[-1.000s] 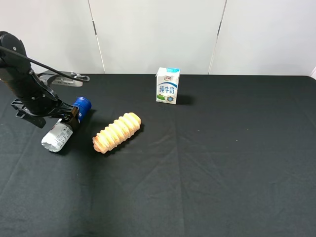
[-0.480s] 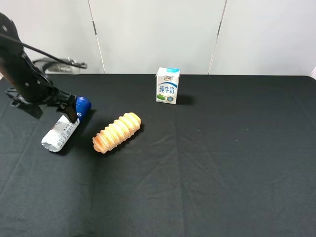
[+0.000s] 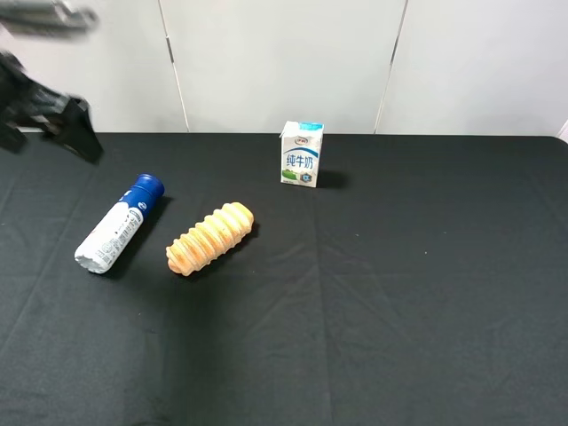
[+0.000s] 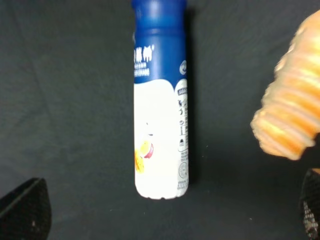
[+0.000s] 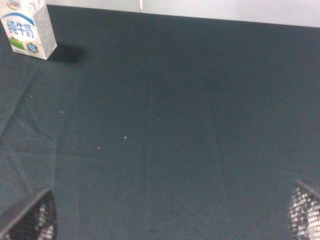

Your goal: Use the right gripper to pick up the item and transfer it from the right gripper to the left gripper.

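A desk (image 3: 399,293) covered in black cloth is seen from a high camera, with white wall panels behind it. The item (image 3: 119,223), a white bottle with a dark-blue cap, is laid on its side on the left part of the desk, cap pointing toward the back, held by nothing. Just beside it, to its right and not touching, a ridged orange bread roll (image 3: 210,238) is laid at a similar slant. A small milk carton (image 3: 302,153) is stood upright near the back edge, well apart from both.

The left claw (image 3: 67,124) is seen blurred at the upper left corner, raised above the desk and clear of the bottle. In the left wrist view its 2 fingertips (image 4: 25,215) are set wide apart at the frame corners, with the bottle and roll below between them.

The right claw (image 5: 170,220) is outside the high view; in the right wrist view its 2 fingertips (image 5: 30,220) are spread wide over bare cloth, holding nothing, with the carton far off
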Tool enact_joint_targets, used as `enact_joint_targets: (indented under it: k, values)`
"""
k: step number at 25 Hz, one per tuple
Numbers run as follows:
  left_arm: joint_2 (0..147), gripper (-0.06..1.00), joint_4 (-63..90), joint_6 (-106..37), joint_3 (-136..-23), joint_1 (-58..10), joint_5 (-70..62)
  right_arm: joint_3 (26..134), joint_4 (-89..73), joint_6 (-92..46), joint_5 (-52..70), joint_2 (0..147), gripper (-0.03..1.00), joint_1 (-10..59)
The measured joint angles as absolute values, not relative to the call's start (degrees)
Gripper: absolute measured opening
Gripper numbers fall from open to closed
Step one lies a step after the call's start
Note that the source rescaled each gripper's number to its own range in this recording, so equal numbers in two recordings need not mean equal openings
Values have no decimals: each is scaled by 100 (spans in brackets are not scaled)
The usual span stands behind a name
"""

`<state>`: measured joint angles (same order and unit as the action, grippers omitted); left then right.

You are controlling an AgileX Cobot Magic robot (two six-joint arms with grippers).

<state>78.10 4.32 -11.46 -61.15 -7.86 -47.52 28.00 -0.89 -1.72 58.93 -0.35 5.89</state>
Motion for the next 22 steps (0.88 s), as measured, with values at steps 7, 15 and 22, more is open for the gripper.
enact_joint_targets:
  k: [7,15,22]
  values:
    - [6141,100,418,-1146,-6115,-786,-5277,2800,-89,-172,5893,-35,100,589]
    - [4608,100,414,-1016,-6115,-786,-5601,2800,-89,-172,5893,-35,100,589]
    - [3480,100,420,-875,-5607,-786,-6003,2800,-89,-172,5893,-35,100,589]
